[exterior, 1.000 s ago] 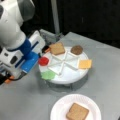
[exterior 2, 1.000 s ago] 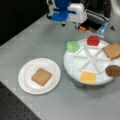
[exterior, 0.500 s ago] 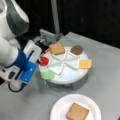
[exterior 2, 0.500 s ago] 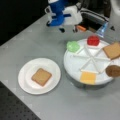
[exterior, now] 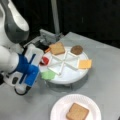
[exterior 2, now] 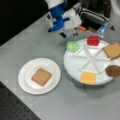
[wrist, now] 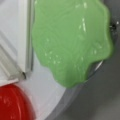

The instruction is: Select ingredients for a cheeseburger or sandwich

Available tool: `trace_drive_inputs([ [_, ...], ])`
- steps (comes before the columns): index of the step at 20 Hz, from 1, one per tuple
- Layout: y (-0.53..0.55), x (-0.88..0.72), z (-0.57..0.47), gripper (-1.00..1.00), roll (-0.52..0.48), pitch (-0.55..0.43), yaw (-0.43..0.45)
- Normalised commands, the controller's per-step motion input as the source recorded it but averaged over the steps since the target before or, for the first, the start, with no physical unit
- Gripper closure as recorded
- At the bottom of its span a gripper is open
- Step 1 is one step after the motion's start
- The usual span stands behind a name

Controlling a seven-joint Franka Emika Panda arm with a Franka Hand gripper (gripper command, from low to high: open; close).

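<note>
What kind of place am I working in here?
Probably a lab bench, not a kitchen: a grey table, toy food on a divided white tray, a paper plate holding one toast, and a dark backdrop. The claw is clearly visible.

A white paper plate [exterior 2: 25, 80] lies on the grey table [exterior 2: 62, 107] at a front view's left, bearing one toast square [exterior 2: 41, 76]. Right of it stands a white divided tray [exterior 2: 72, 62] holding a green leaf [exterior 2: 73, 46], red disc [exterior 2: 93, 40], second toast square [exterior 2: 112, 50], dark patty [exterior 2: 113, 70] and cheese square [exterior 2: 88, 77]. The gripper [exterior 2: 68, 34] hangs beside the leaf, near the tray's rim.
</note>
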Motion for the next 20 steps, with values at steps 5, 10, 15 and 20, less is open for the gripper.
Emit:
trace_drive_inputs([
  [5, -0.24, 0.19, -0.12, -1.0, 0.417, -0.057, 0.112],
  [10, -0.28, 0.18, -0.11, -1.0, 0.426, -0.039, 0.126],
  [15, -0.28, 0.2, -0.07, -1.0, 0.376, -0.025, 0.119],
  [20, -0.27, 0.22, -0.04, -1.0, 0.344, -0.023, 0.136],
])
